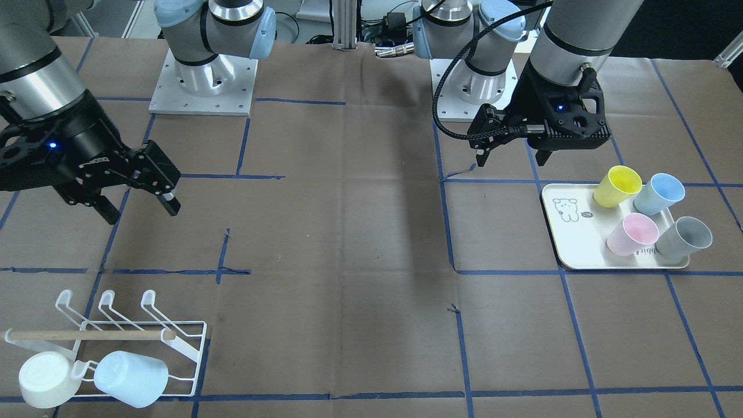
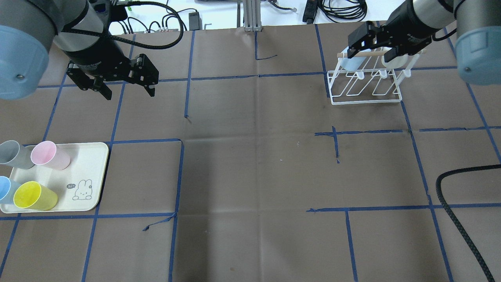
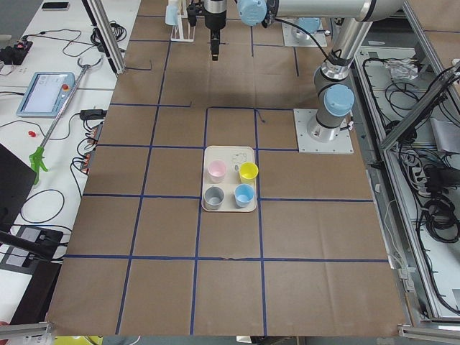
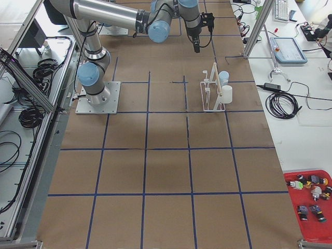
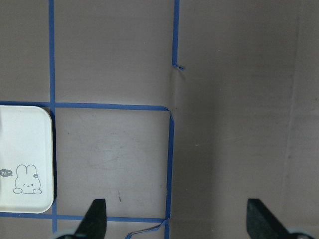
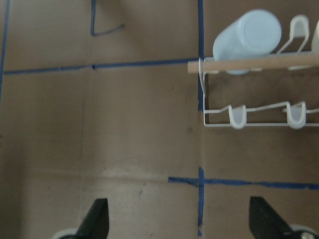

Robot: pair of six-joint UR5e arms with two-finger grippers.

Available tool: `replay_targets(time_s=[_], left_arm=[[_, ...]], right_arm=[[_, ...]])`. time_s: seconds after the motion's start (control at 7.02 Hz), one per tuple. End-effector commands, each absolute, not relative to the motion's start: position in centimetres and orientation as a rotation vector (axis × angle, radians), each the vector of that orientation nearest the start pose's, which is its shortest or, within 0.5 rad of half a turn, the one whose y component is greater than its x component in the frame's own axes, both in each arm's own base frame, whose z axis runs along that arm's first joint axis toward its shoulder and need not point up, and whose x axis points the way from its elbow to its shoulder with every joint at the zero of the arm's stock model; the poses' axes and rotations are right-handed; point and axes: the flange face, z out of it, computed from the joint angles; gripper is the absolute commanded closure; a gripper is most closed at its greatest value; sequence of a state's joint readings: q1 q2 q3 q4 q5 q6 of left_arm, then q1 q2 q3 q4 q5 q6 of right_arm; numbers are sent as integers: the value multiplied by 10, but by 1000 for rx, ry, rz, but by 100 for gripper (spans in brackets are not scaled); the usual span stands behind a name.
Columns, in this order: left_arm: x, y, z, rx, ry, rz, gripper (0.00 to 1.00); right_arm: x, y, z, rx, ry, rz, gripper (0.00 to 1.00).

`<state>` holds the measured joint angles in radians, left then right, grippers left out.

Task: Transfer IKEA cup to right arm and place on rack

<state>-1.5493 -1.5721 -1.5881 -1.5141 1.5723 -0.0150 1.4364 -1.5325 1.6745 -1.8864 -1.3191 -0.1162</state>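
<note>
Brown paper-covered table (image 2: pixel 250 176) with blue tape grid: white plastic cup (image 1: pixel 45 379) and pale blue plastic cup (image 1: pixel 132 378) hang on the white wire rack (image 2: pixel 366 94), while yellow cup (image 1: pixel 617 186), blue cup (image 1: pixel 657 194), pink cup (image 1: pixel 632 233) and grey cup (image 1: pixel 684 238) wait on the cream rectangular tray (image 1: pixel 572 238), and my left tool (image 1: pixel 514 155) and right tool (image 1: pixel 141 213) are both wide and empty, so I judge the next handover not yet begun.

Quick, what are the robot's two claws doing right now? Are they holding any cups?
Left gripper: open, holding nothing.
Right gripper: open, holding nothing.
</note>
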Motion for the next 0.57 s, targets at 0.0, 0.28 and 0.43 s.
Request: replay_targets(time_s=[0.0,0.28,0.43], left_arm=[[-122,-500,483,-46,3139,-58,0],[-122,-501,482,-43,3139,-55,0],[-122,-501,482,-41,3139,-55,0]], right_arm=[[119,-495,436,-80,2974,111,0],[128,-473,470,-53,2982,98,0],[127,-457,484,23,3006,117,0]])
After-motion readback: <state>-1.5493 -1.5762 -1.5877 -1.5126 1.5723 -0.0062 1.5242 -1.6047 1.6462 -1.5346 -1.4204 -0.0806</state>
